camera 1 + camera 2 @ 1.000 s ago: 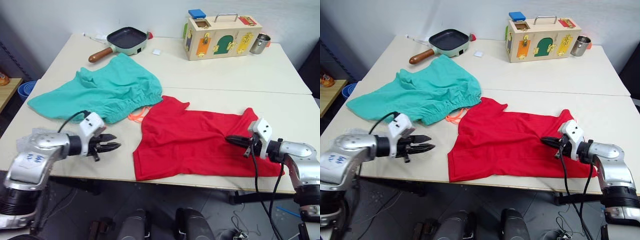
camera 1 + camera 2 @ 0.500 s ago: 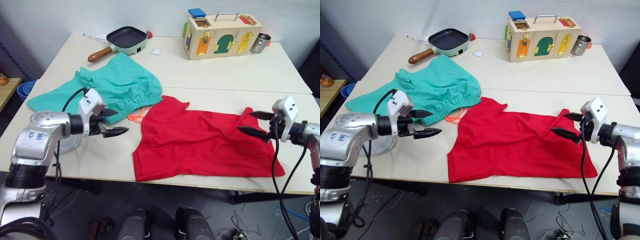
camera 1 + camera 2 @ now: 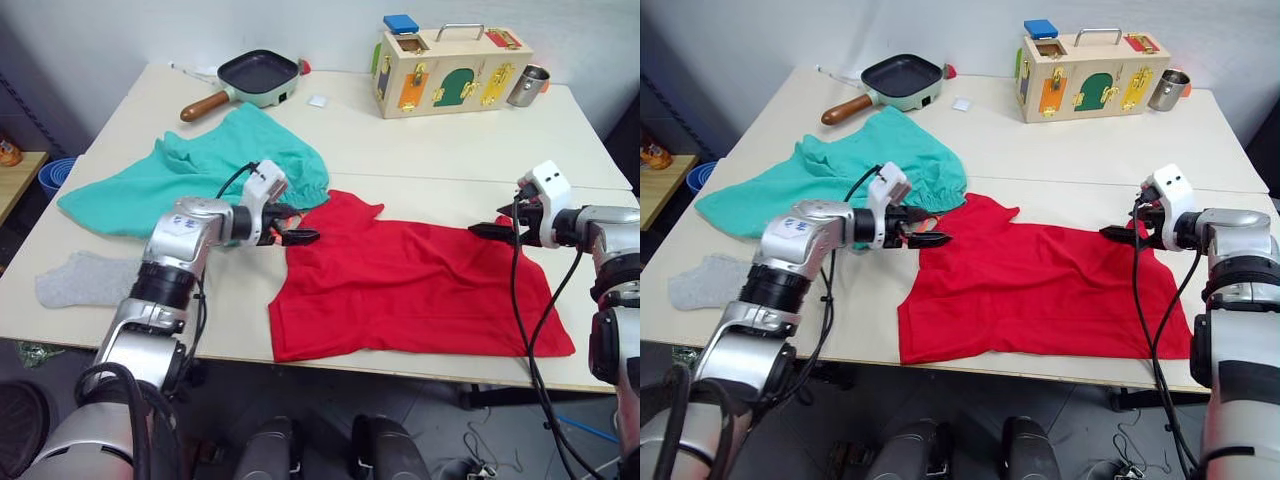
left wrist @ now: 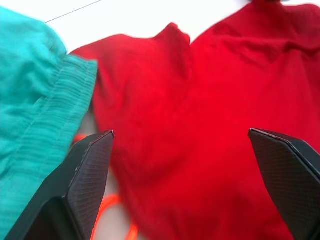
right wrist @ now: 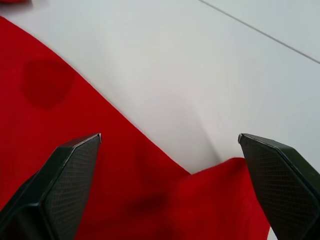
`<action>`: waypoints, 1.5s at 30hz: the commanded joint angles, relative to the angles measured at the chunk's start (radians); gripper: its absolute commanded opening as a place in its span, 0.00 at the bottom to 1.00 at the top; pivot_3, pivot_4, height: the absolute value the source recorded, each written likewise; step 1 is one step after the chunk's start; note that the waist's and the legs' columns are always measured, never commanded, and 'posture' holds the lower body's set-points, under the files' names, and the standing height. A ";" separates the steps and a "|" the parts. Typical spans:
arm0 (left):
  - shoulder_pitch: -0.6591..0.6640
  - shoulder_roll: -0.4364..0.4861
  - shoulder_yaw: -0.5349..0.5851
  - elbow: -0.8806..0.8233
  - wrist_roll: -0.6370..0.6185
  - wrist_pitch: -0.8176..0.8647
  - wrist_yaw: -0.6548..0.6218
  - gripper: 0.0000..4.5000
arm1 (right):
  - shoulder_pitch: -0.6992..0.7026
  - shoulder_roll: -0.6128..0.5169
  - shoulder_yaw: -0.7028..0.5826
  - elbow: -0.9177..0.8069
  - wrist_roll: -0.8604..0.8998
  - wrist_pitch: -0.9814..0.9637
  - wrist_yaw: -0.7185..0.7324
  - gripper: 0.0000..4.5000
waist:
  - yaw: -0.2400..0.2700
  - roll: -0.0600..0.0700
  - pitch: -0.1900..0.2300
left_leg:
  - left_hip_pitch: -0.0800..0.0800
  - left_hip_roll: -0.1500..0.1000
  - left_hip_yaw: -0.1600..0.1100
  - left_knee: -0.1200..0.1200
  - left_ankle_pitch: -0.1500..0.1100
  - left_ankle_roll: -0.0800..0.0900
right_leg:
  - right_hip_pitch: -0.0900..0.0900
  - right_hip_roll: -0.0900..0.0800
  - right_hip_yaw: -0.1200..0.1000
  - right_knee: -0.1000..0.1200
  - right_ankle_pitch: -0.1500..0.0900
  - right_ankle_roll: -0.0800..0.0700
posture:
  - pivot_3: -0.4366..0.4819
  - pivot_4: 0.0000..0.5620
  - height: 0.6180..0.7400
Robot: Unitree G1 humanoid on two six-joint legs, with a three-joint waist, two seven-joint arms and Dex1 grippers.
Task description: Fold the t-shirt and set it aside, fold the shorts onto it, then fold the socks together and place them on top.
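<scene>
reaching: my left gripper (image 3: 290,237) and right gripper (image 3: 490,230), both spread wide and empty, at the t-shirt's (image 3: 410,290) far shoulder and far hem corner.
t-shirt: flat on the table (image 3: 440,145), unfolded.
next: close on the cloth, fold it.

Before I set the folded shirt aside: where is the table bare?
Bare: the far strip between the frying pan and wooden box, and behind the t-shirt toward the box. Crowded: the near left, with shorts and sock.
</scene>
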State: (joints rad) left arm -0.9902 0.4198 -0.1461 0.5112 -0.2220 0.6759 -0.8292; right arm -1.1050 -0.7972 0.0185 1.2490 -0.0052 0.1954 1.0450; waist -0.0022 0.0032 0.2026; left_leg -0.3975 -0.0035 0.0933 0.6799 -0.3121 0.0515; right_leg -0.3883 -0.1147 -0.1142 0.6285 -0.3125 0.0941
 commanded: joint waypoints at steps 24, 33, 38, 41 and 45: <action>-0.188 -0.111 0.094 0.488 0.087 -0.167 0.027 0.53 | -0.019 -0.045 0.007 0.056 -0.133 -0.053 -0.105 1.00 | -0.003 0.000 0.000 | -0.007 -0.002 0.001 0.002 0.003 0.001 | -0.007 0.001 0.000 0.003 0.001 0.002 | 0.48 0.27 1.00; -0.167 -0.110 0.120 0.491 0.085 -0.239 0.000 0.00 | -0.033 -0.012 -0.018 0.070 -0.126 -0.011 -0.131 0.86 | -0.002 0.000 0.000 | -0.007 -0.002 0.001 0.002 0.003 0.001 | -0.007 0.001 0.000 0.003 0.001 0.002 | 0.48 0.27 1.00; -0.157 -0.102 0.141 0.481 0.076 -0.288 -0.031 0.00 | -0.046 0.003 -0.043 0.075 -0.109 0.006 -0.153 0.49 | -0.002 0.000 0.000 | -0.007 -0.002 0.001 0.003 0.003 0.001 | -0.007 0.001 0.000 0.004 0.001 0.002 | 0.48 0.27 1.00; -0.150 -0.100 0.156 0.469 0.069 -0.330 -0.060 0.00 | -0.061 0.006 -0.068 0.072 -0.092 0.004 -0.153 0.25 | -0.002 0.000 0.000 | -0.007 -0.002 0.001 0.003 0.003 0.001 | -0.007 0.001 0.000 0.004 0.001 0.002 | 0.48 0.27 1.00; -0.135 -0.096 0.179 0.446 0.061 -0.409 -0.082 0.00 | -0.067 -0.013 -0.092 0.065 -0.079 -0.027 -0.137 0.01 | -0.003 0.000 0.000 | -0.007 -0.002 0.001 0.003 0.003 0.001 | -0.007 0.001 0.000 0.004 0.001 0.002 | 0.48 0.27 1.00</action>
State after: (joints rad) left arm -1.1239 0.3125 0.0098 1.0088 -0.1398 0.3155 -0.8928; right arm -1.1507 -0.7767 -0.0487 1.3314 -0.1053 0.1926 0.9027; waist -0.0050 0.0032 0.2026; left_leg -0.4048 -0.0056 0.0942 0.6825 -0.3095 0.0524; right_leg -0.3955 -0.1133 -0.1141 0.6326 -0.3115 0.0958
